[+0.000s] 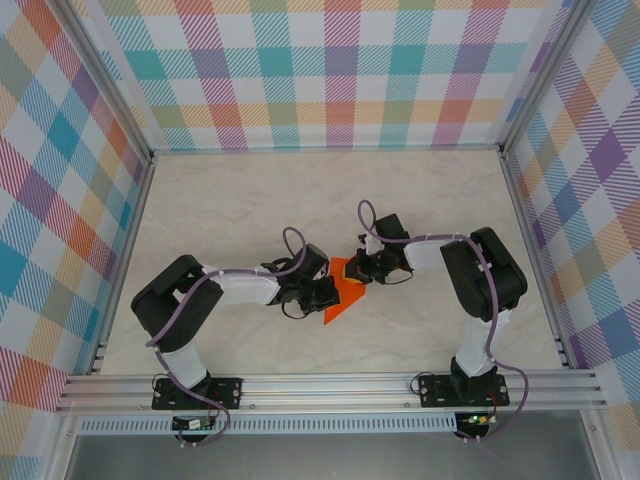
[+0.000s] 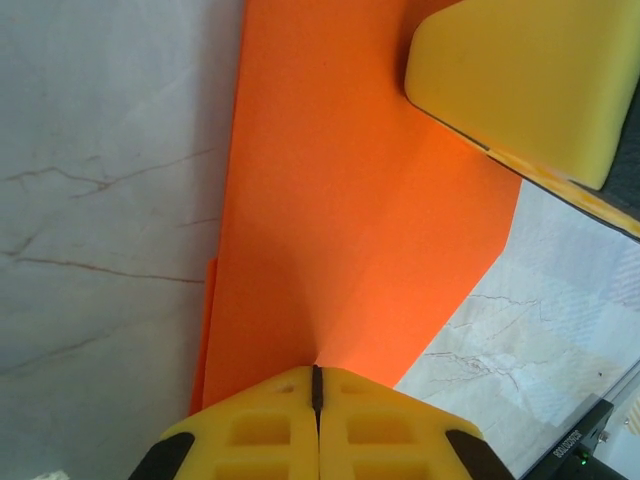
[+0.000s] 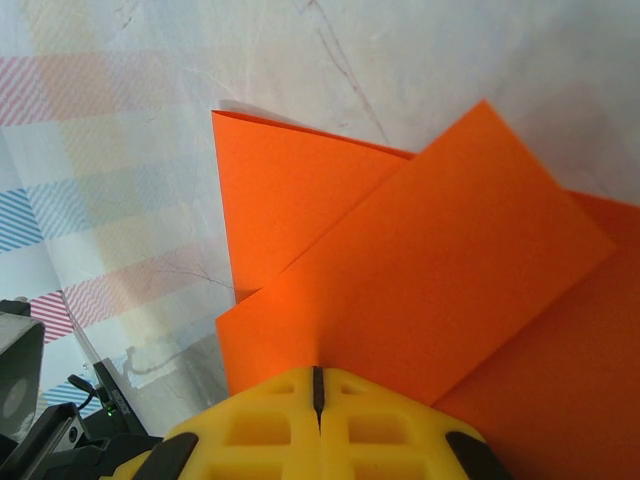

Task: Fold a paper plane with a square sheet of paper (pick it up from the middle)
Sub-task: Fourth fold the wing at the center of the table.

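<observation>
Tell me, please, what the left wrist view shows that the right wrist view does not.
Left wrist view: one smooth orange face of the square sheet of paper, with a crease running to the fingertips, and a yellow finger of the other arm over its far edge. Right wrist view: overlapping folded layers, a flap lying across a lower layer, and plaid reflections on the table. Shared: the left gripper and right gripper, each shut on the orange paper at the bottom edge, over marble.
</observation>
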`<state>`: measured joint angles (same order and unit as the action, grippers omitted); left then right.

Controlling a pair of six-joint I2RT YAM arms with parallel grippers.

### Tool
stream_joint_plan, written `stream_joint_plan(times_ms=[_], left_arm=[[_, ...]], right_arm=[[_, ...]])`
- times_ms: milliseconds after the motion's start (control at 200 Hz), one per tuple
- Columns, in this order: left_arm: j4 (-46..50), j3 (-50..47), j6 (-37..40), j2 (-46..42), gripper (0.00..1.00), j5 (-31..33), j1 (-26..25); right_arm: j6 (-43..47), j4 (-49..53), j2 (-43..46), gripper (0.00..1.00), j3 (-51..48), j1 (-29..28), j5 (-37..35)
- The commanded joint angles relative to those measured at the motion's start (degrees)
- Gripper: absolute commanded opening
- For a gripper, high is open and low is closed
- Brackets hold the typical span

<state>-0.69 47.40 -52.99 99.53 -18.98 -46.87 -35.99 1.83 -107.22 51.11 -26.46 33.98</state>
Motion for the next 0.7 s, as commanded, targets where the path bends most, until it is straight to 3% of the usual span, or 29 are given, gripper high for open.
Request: stream_joint_plan(times_ms=[0, 330, 590, 695], left_arm=[[1.1, -4.0, -1.1, -0.4, 0.05, 0.0, -0.8], [-0.6, -13.1, -4.2, -5.3, 0.04, -4.1, -0.8], [3.8, -15.7, 0.1, -9.7, 0.01, -6.8, -1.5], [5.8, -14.0, 2.0, -13.0, 0.01, -5.1, -1.5]], right_arm=[[0.8, 5.9, -4.5, 0.0, -1.5, -0.3, -8.6], [0.7, 6.9, -4.9, 0.0, -1.2, -0.3, -9.5], [0.4, 7.1, -5.2, 0.0, -1.0, -0.3, -9.7], [0.5, 7.0, -5.2, 0.0, -1.0, -0.3, -9.7]])
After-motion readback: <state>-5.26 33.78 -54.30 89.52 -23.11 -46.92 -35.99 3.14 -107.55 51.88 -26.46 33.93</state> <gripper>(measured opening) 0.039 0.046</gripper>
